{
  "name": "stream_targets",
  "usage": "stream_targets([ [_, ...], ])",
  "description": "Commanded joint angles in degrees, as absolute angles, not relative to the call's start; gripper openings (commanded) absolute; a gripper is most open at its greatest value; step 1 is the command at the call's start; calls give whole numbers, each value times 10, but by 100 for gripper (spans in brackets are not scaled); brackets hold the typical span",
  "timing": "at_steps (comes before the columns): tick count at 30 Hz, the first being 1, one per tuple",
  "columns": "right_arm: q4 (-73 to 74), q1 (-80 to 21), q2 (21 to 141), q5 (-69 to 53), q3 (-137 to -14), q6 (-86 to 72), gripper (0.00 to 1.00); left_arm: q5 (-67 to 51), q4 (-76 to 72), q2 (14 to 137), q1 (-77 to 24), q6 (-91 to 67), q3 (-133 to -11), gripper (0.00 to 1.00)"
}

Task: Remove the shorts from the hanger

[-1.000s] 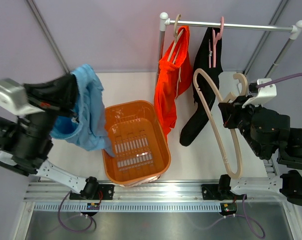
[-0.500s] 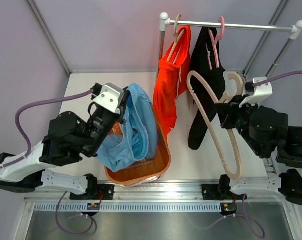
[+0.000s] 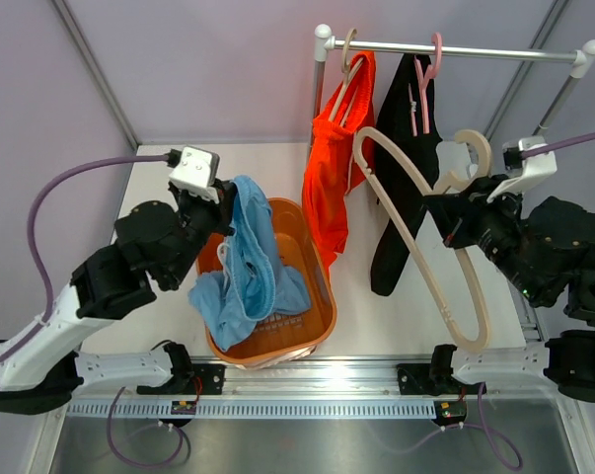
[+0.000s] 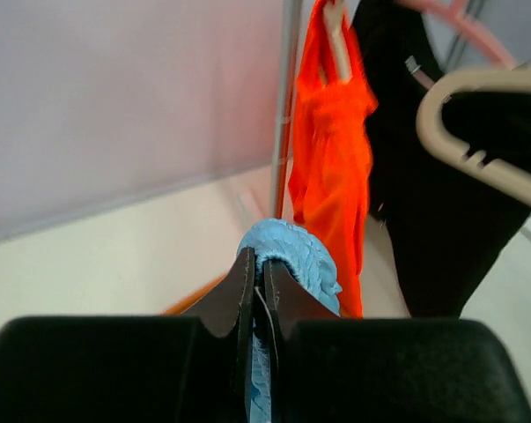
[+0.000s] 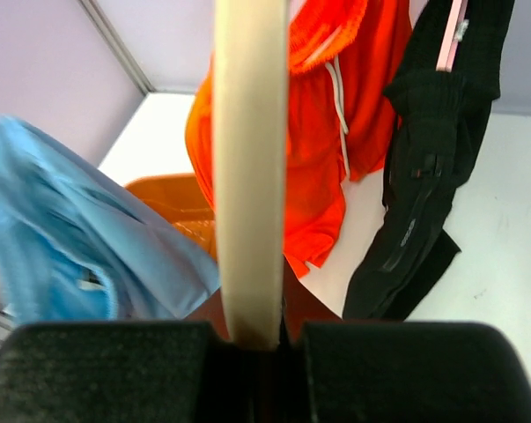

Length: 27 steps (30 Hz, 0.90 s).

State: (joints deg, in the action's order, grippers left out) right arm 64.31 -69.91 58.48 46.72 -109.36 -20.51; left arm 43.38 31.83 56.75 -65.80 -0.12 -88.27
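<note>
My left gripper (image 3: 223,197) is shut on the waistband of the light blue shorts (image 3: 248,272), which hang down from it into the orange basket (image 3: 322,306). In the left wrist view the jaws (image 4: 258,269) pinch the blue fabric (image 4: 291,256). My right gripper (image 3: 445,212) is shut on a bare beige hanger (image 3: 391,219), held off the rail in front of the black shorts (image 3: 396,257). The hanger (image 5: 247,176) rises straight from the right gripper (image 5: 256,326). The orange shorts (image 3: 332,178) and the black shorts both hang on hangers from the rail (image 3: 475,49).
The rail stands at the back right on two posts. A pink hanger (image 3: 425,79) carries the black shorts. The basket stands on the white table between the arms, near the front edge. Purple walls close in the back and sides.
My left arm swung from the far left to over the basket with the blue shorts, which now hang into it. My right arm shifted the beige hanger slightly up and left.
</note>
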Motion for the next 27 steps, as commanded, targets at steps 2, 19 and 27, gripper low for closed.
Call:
stream_targets([
  [2, 608, -695, 592, 453, -1157, -161, 0, 291, 339, 558, -558, -138, -792, 5],
  [19, 572, -695, 517, 599, -1165, -92, 0, 143, 293, 536, -473, -240, -571, 62],
  [27, 609, -695, 479, 649, -1171, -78, 0, 148, 284, 515, -472, -234, -550, 97],
])
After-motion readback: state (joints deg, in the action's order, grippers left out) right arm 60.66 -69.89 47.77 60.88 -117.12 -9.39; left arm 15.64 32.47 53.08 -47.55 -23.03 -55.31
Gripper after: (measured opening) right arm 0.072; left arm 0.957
